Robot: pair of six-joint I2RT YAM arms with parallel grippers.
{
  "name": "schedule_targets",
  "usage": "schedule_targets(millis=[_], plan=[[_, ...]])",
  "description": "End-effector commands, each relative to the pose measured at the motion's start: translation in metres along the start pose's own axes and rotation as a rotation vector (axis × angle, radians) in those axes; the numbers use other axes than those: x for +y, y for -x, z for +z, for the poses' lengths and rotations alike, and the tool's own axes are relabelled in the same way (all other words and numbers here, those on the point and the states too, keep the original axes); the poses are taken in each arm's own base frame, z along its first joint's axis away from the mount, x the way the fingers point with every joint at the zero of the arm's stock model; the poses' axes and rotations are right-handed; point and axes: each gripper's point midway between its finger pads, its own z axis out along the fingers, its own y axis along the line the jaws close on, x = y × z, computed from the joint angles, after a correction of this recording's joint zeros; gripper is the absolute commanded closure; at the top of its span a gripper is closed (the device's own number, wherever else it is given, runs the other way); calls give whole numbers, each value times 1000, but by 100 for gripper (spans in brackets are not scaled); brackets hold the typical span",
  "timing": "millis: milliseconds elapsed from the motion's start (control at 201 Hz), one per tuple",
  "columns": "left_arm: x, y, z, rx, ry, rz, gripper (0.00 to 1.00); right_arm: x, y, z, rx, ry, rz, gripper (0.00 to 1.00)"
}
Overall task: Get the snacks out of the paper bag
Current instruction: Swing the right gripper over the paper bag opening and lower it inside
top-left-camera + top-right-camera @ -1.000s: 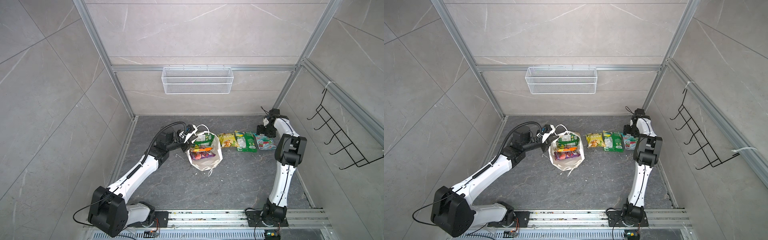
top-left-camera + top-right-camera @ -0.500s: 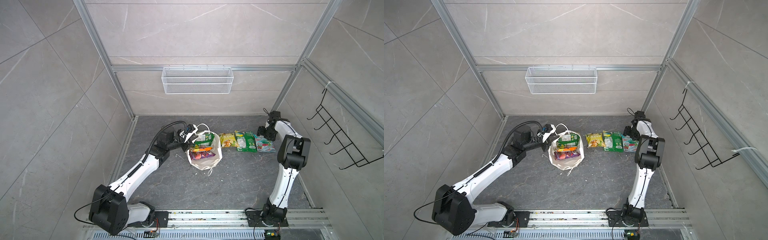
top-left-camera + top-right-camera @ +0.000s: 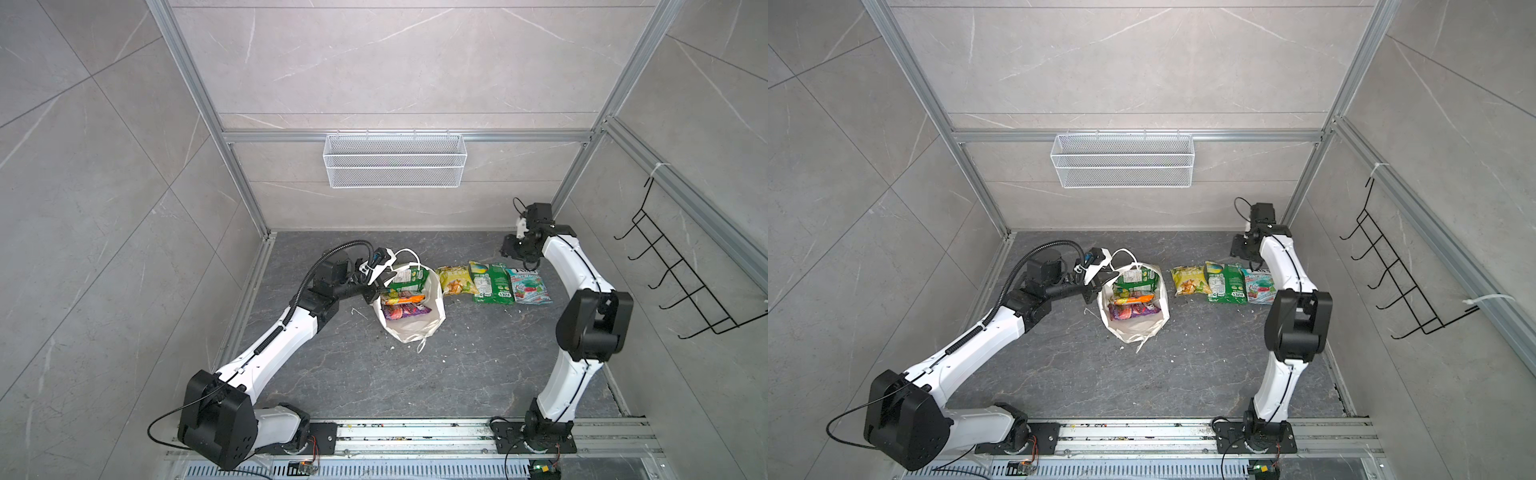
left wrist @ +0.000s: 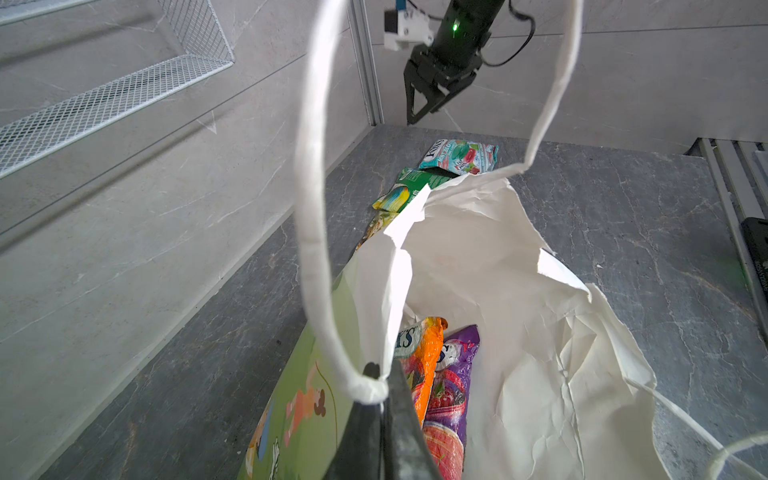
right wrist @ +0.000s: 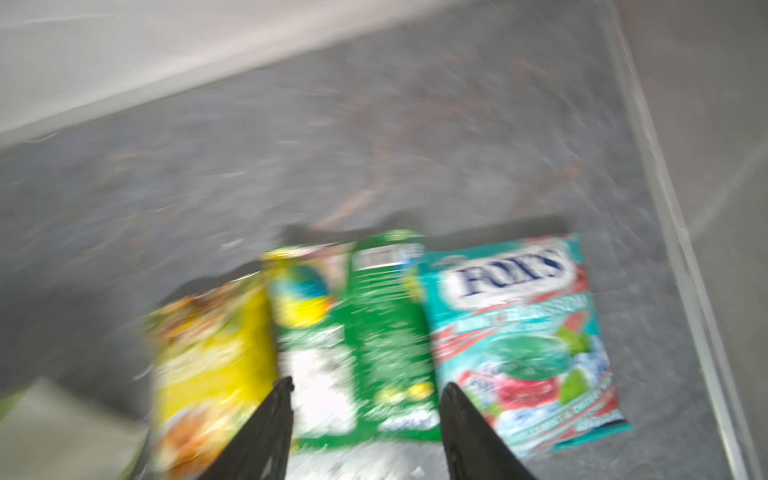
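Your right pincer (image 5: 365, 384) has drawn back, spread and empty; left pincer (image 4: 380, 386) pinches the paper bag (image 4: 519, 291); three snacks (image 3: 490, 282) lie out, three show inside.

I'm standing in a robot test cell. Aluminium frame posts (image 3: 199, 104) edge the grey stone-look wall panels (image 3: 395, 62). My left arm (image 3: 270, 345) and right arm (image 3: 565, 386) are bolted to a metal rail (image 3: 415, 434) with bare cables. A wire mesh basket (image 3: 395, 166) and a black hook rack (image 3: 681, 266) hang on the walls.
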Motion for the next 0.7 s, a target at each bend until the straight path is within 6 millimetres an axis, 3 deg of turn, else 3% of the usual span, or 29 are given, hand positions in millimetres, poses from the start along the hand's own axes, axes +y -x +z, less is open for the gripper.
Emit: schedule_targets(millis=[0,119,269,473,592,697], plan=[[-6,23,-6,-59,-46,53,100,98,6,-58,-184,290,-197,54],[-15,21,-9,-47,-91,63,100,163,-17,-112,-334,575,-351,59],[-15,19,-9,-49,-82,53,100,206,-74,-148,-399,702,-574,67],[-14,20,-6,-42,-99,39,100,248,-159,-169,-418,813,-849,69],[-13,21,-6,-35,-101,39,100,266,-189,-175,-414,814,-963,77],[-13,21,-5,-37,-100,39,100,277,-208,-161,-380,756,-1067,81]])
